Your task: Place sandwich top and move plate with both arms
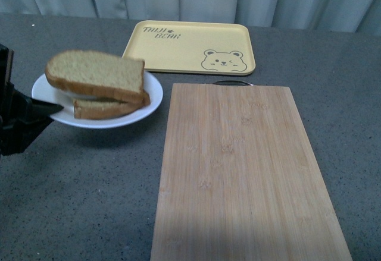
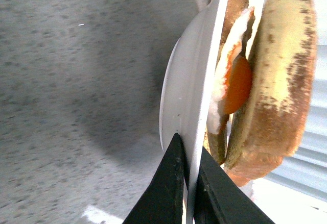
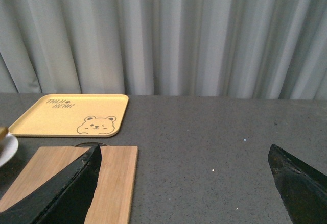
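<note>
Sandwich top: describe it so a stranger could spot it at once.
Left of the bamboo board is a white plate. The sandwich top is the thick speckled brown slice lying uppermost on it, over the egg and the lower slice.

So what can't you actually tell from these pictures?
- Front view: the egg is hidden under the top slice; only the left wrist view shows it.
- Front view: a dark thing behind the wooden board is mostly hidden by it.
- Right wrist view: the plate is cut off by the picture's edge.
- The right claw is outside the front view.
</note>
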{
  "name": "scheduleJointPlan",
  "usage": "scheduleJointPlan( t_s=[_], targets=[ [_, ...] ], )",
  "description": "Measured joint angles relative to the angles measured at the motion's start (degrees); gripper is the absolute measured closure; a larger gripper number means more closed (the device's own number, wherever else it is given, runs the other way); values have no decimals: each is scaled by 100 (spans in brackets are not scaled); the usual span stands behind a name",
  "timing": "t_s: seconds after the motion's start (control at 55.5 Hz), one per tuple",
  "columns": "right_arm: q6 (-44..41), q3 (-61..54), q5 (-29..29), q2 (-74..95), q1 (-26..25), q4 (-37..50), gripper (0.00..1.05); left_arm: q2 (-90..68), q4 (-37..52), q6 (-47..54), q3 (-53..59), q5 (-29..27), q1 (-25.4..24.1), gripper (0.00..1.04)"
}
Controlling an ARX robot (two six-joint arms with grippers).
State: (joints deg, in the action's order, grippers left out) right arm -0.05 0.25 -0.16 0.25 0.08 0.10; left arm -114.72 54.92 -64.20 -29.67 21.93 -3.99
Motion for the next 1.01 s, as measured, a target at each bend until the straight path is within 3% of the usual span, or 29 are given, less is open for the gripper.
scheduleJointPlan(
  t_s=[0.126,0.45,0.829,1.009],
  targets=[
    [0,0,0,0,0,0,9,26,177,-350,-369,-28,157,101],
    [0,0,0,0,0,0,9,-925,-918,-732,-2420,-393,798,101],
    [0,0,0,0,0,0,9,-2844,-3099,-964,-6264,-660,1316,101],
    [0,0,0,0,0,0,9,-3309,-4231,-793,-7226,-728,1390,101]
  ],
)
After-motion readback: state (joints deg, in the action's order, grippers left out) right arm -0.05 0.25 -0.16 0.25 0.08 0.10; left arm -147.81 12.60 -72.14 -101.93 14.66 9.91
